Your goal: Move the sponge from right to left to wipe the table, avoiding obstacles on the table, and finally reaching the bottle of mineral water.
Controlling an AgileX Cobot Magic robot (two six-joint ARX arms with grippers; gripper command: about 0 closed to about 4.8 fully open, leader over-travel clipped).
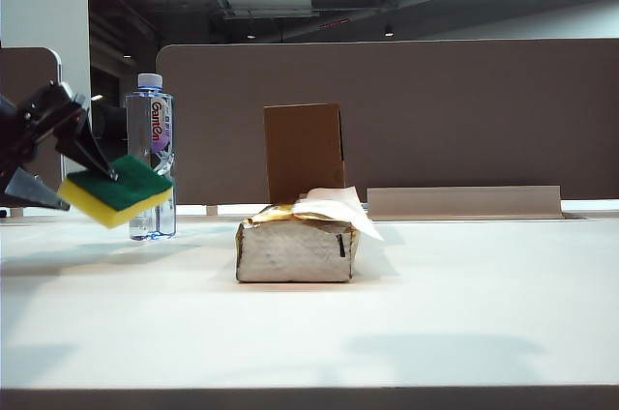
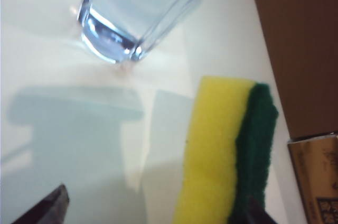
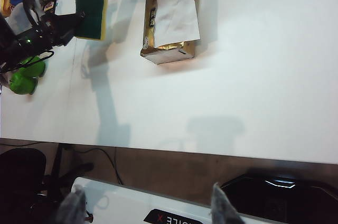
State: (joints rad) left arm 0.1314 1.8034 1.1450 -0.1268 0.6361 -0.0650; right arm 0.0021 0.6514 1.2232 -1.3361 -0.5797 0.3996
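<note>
The sponge, yellow with a green top, hangs tilted just above the table, right in front of the mineral water bottle. My left gripper is open. One finger touches the sponge's green face, and the other finger stands well clear of the yellow side. The bottle's base is close ahead. The tissue pack and the upright cardboard box stand mid-table, to the right of the sponge. My right gripper hangs open and empty, high over the table's near edge.
Brown partition panels run along the table's far edge, with a low grey strip at the back right. A green object lies on the table beside the left arm, and a black chair is off the table.
</note>
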